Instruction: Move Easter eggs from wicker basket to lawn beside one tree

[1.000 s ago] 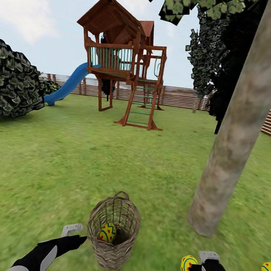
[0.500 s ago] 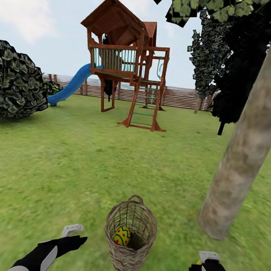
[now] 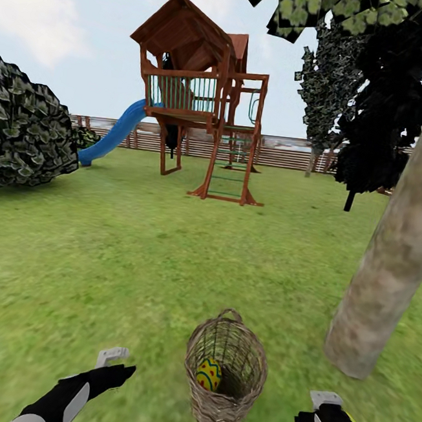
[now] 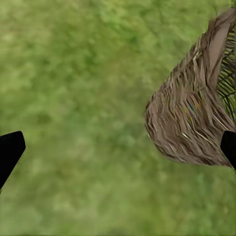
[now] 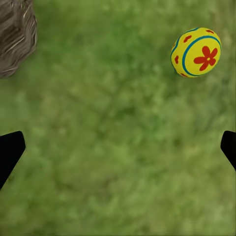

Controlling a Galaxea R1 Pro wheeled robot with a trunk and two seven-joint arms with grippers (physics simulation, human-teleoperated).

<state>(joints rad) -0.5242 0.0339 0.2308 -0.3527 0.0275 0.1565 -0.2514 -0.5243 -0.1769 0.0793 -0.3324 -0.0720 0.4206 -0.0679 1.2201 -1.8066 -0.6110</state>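
Basket [image 3: 225, 375] of brown wicker stood upright on lawn [image 3: 134, 261], one yellow egg [image 3: 209, 374] inside. Tree trunk [image 3: 387, 268] rose just right of it. Second egg [image 5: 196, 52] lay on grass under the right arm. Left gripper [image 4: 118, 147] hung beside the basket, fingers wide, empty. Right gripper [image 5: 118, 147] fingers wide, empty too.

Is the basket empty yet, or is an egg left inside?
Not empty. The head view shows one egg inside the upright basket, low against its wall.
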